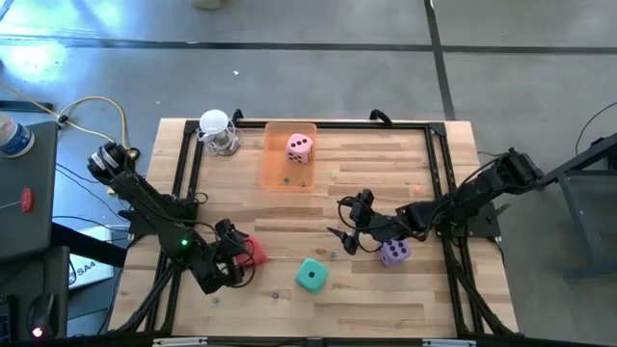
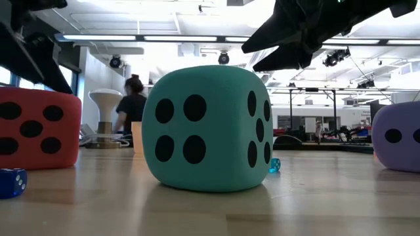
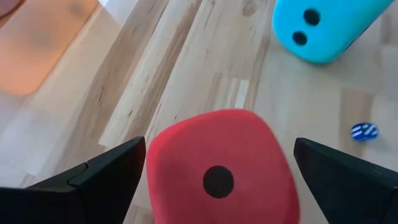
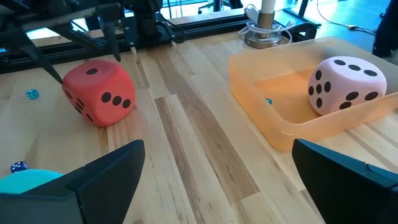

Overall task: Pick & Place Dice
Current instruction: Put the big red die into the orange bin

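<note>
Left hand [image 1: 239, 258] sits low at the worktop's [image 1: 386, 289] near-left corner, fingers [image 3: 93, 177] spread wide either side of the red die [image 1: 255, 252]; in the left wrist view the die's sides reach the fingertips, but nothing is gripped. From above the arm hides most of that die, only a red corner shows. Right hand [image 1: 349, 234] is mid-worktop, fingers wide apart and holding nothing, with the purple die [image 1: 394, 253] just beside the wrist, partly tucked under the arm. Teal-green die [image 1: 310, 275] rests on the worktop between the two hands, near the front edge; it fills the low view and blocks most of what is behind it. Pink die [image 1: 300, 146] lies inside the orange tray [image 1: 275, 169] at the far side, toward its right wall. The tray also holds a tiny blue thing [image 4: 268, 101], too small to identify. A small blue die [image 2: 12, 181] sits by the red die in the low view, cut by the frame edge. Another small blue piece [image 2: 273, 165] peeks out behind the teal-green die. White object on a metal base [image 1: 218, 133] stands left of the tray. A person [image 2: 134, 105] is in the room behind, back turned.
</note>
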Tool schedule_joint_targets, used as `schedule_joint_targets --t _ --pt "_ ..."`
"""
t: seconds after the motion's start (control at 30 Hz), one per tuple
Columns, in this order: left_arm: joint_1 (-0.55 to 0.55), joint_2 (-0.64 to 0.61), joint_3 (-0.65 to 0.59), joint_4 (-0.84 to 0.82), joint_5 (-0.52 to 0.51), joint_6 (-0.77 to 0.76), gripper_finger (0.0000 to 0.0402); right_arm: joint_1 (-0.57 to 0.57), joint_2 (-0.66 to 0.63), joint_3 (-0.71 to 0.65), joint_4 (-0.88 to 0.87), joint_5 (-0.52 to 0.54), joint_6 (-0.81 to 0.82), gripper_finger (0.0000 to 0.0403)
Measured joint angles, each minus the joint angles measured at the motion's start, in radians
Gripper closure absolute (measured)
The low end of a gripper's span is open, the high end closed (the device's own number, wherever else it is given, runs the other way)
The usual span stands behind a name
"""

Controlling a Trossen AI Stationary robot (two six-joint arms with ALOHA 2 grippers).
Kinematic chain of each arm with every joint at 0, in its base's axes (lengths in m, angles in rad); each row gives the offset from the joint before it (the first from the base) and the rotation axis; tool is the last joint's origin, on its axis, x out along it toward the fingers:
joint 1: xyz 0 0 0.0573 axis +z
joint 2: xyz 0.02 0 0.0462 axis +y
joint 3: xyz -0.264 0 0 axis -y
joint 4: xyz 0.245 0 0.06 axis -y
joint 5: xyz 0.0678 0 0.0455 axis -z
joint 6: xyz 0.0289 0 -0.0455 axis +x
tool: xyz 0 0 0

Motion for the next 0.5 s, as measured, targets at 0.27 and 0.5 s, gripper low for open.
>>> schedule_joint_targets --t 0.27,0.5 --pt "0.006 0.033 0.002 -0.027 -0.001 -0.053 0.0002 0.000 0.000 0.000 0.000 0.000 0.000 0.0003" --pt "0.006 0.032 -0.003 -0.073 0.015 -0.155 0.0002 0.000 0.000 0.000 0.000 -0.003 0.016 0.0003"
